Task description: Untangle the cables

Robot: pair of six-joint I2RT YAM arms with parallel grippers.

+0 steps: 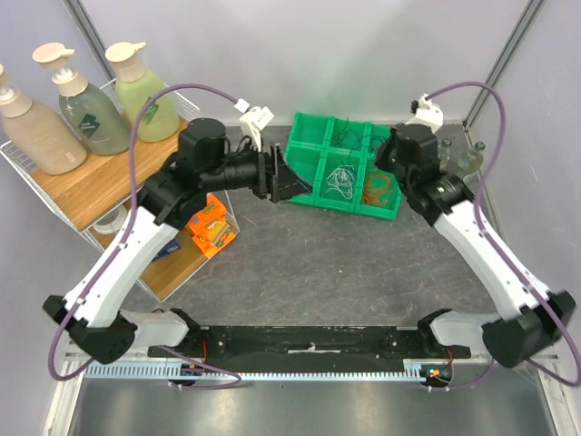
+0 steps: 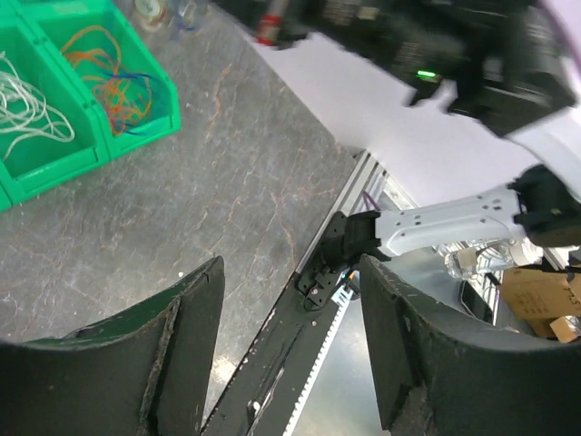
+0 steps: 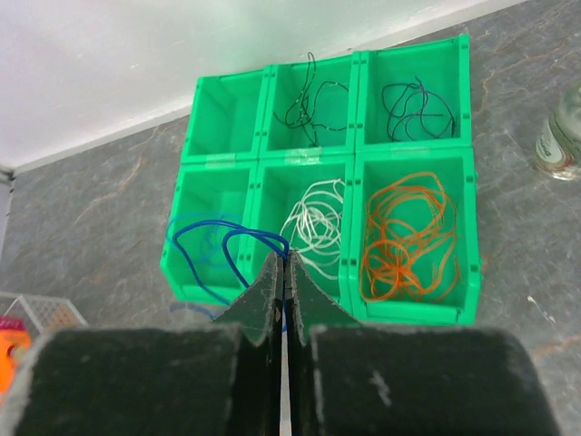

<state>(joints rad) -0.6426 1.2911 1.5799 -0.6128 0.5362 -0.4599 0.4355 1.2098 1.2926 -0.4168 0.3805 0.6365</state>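
A green tray point(image 3: 227, 159) of six compartments holds the cables. Black cables point(image 3: 309, 95) lie in two far compartments, white cables point(image 3: 313, 227) in the near middle one, orange cables point(image 3: 408, 241) in the near right one. My right gripper point(image 3: 283, 257) is shut on a blue cable point(image 3: 204, 238), whose loops hang over the near left compartment and its front wall. In the top view it point(image 1: 388, 162) is above the tray's right part. My left gripper point(image 2: 290, 336) is open and empty, at the tray's left side point(image 1: 283, 177). Its view shows white point(image 2: 27, 109) and orange point(image 2: 113, 77) cables.
A wire rack with a wooden shelf point(image 1: 100, 177) and three pump bottles point(image 1: 86, 109) stands at the left, with orange packets point(image 1: 211, 227) below. A clear glass bottle point(image 3: 561, 136) stands right of the tray. A black rail point(image 1: 309, 341) runs along the near edge.
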